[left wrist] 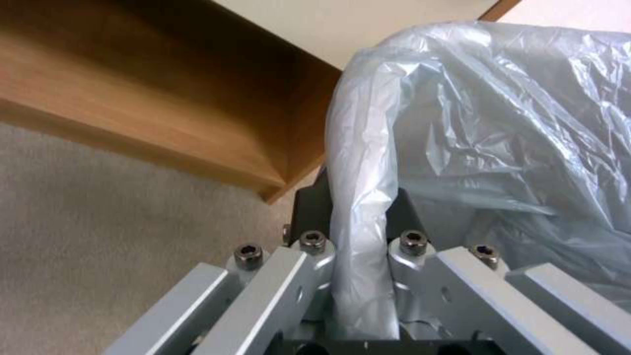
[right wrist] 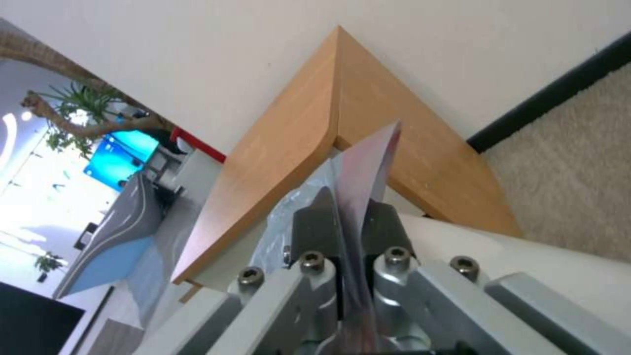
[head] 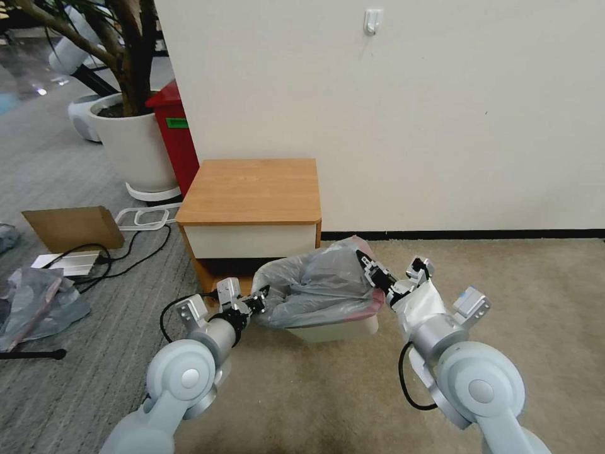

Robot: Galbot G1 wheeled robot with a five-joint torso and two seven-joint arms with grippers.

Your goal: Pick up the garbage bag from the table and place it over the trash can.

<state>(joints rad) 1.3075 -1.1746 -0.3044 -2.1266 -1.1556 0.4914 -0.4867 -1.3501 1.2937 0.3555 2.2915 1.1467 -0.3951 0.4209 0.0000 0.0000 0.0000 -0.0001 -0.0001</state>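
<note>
The garbage bag (head: 318, 284), translucent grey with a pink-red band, is spread over the cream trash can (head: 340, 329) on the carpet in front of the table (head: 252, 189). My left gripper (head: 259, 297) is shut on the bag's left edge. In the left wrist view the bag (left wrist: 473, 123) runs as a bunched strip between the dark fingers (left wrist: 309, 207). My right gripper (head: 370, 268) is shut on the bag's right edge, above the can's right rim. In the right wrist view a flat pink-grey fold of the bag (right wrist: 368, 172) stands pinched between the pads (right wrist: 312, 227).
The wall stands right behind the table. Left of the table are a red bin (head: 173, 135) and a big white plant pot (head: 132, 148). A cardboard piece (head: 72, 228), cables (head: 132, 249) and a flat grey plastic sheet (head: 38, 302) lie on the grey carpet at left. Beige carpet spreads to the right.
</note>
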